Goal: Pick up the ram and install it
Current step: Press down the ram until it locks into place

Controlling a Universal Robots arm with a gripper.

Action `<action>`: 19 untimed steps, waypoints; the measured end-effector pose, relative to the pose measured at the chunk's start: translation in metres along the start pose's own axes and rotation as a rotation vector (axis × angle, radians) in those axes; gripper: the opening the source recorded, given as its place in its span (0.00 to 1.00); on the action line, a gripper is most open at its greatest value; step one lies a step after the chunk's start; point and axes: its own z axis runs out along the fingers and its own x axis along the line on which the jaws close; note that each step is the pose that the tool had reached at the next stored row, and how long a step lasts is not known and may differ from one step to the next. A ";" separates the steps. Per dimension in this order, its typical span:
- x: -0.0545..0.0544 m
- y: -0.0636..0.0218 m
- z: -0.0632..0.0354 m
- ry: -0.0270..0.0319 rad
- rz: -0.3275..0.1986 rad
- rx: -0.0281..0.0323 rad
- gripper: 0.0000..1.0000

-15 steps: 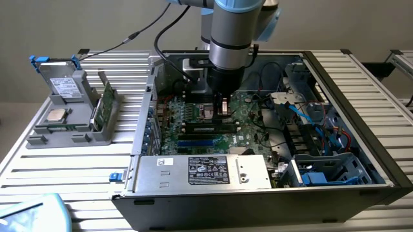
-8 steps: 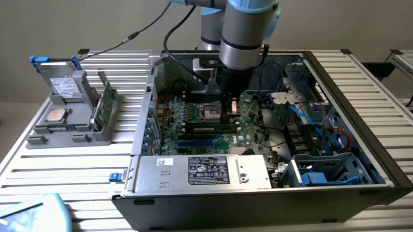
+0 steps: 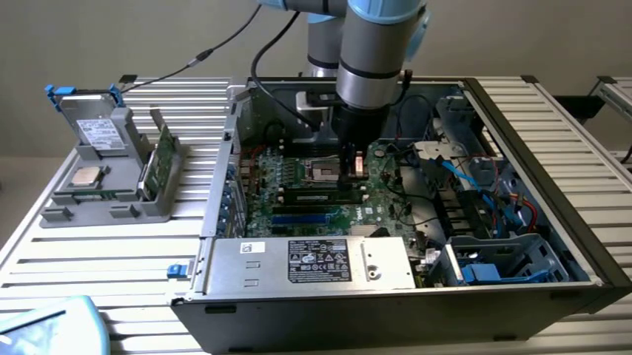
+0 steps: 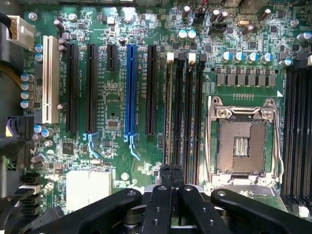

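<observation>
Down inside the PC case (image 3: 582, 244), the clenched gripper (image 4: 170, 178) was pressing the ram (image 3: 318, 197) into its slot, so the install step looked nearly done.

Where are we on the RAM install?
Looks done: what appears to be the ram lies along a motherboard slot, off the fixture. In hand: nothing visibly held; the gripper, shut, sits over the memory slots beside the CPU socket. Left: full seating, which I cannot confirm.

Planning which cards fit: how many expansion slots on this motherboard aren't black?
2: a white slot near the board's edge, and a blue slot between black ones. The gripper covers part of the board, so more may be hidden.
</observation>
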 end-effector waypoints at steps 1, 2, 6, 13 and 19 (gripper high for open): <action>0.000 0.0000 0.0003 0.0001 0.000 0.0003 0.11; 0.000 0.0000 0.0007 0.0000 0.000 0.0005 0.11; 0.000 0.0000 0.0019 0.0000 0.000 0.0013 0.11; 0.000 0.0002 0.0039 0.0000 0.000 0.0022 0.11; 0.000 0.0003 0.0055 0.0002 0.000 0.0024 0.11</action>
